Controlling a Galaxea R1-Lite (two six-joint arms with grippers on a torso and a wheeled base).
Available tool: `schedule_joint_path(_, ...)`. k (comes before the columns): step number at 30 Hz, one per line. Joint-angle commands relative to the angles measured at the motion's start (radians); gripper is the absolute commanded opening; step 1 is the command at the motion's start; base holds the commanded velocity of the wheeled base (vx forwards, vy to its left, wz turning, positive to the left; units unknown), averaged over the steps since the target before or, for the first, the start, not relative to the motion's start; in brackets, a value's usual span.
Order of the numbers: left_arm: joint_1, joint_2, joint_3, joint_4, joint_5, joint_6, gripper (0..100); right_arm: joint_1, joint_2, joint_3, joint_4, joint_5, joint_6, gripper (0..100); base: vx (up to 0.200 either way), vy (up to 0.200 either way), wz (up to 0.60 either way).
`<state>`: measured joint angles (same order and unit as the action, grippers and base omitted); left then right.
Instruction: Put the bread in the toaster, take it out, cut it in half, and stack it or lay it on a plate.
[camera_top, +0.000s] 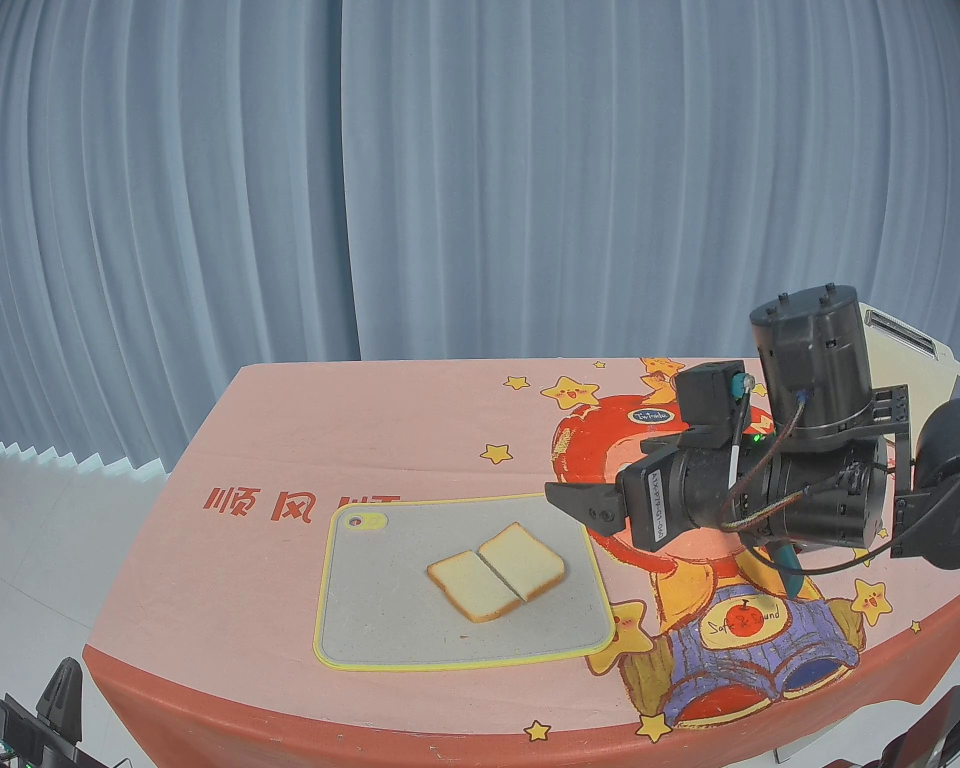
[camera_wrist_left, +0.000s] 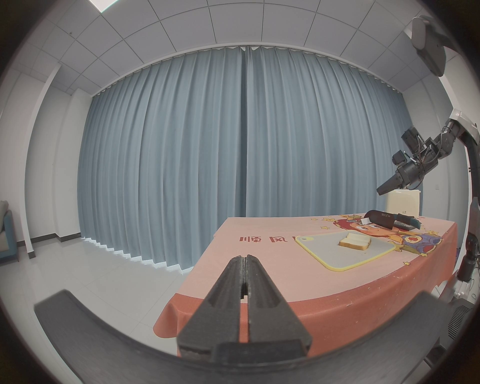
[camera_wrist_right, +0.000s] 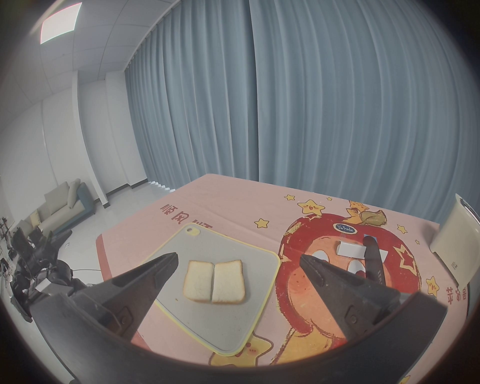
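Two bread halves (camera_top: 497, 572) (camera_wrist_right: 214, 281) lie side by side, cut edges touching, on a grey cutting board (camera_top: 380, 600) (camera_wrist_right: 230, 325) with a yellow rim. My right gripper (camera_top: 562, 496) (camera_wrist_right: 237, 259) hovers open above the board's right edge, fingers spread wide with nothing between them. A black-bladed knife with a teal handle (camera_top: 786, 578) (camera_wrist_right: 373, 256) rests on the tablecloth to the right of the board, partly under my right arm. The cream toaster (camera_top: 905, 350) (camera_wrist_right: 456, 245) stands at the far right. My left gripper (camera_wrist_left: 245, 287) is shut and empty, low off the table's left front corner.
The rectangular table (camera_top: 300, 430) wears a pink cartoon tablecloth. A small white block (camera_wrist_right: 350, 248) lies beside the knife blade. Blue curtains hang behind the table. The cloth to the left of and behind the board is bare.
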<state>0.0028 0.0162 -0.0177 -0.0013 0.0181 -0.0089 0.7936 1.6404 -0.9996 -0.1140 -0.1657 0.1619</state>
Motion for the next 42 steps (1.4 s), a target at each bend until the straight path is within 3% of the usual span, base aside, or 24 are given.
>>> schedule_joint_path(1,0.0,-0.012,0.018,0.0,0.0,0.0,0,-0.013,0.032,0.006,0.001,0.0,-0.007,100,0.0,0.0,0.0)
schedule_joint_path(4,-0.001,-0.012,0.018,0.0,0.0,0.0,0,-0.036,0.058,0.001,-0.001,-0.018,-0.007,100,0.0,0.0,0.0)
schedule_joint_path(12,0.0,-0.012,0.018,0.0,0.0,0.0,0,-0.017,0.121,0.053,-0.001,-0.026,-0.013,100,0.0,0.0,0.0)
schedule_joint_path(42,0.0,-0.012,0.018,0.0,0.0,0.0,0,-0.051,0.312,-0.036,-0.003,-0.097,-0.025,100,0.0,0.0,0.0)
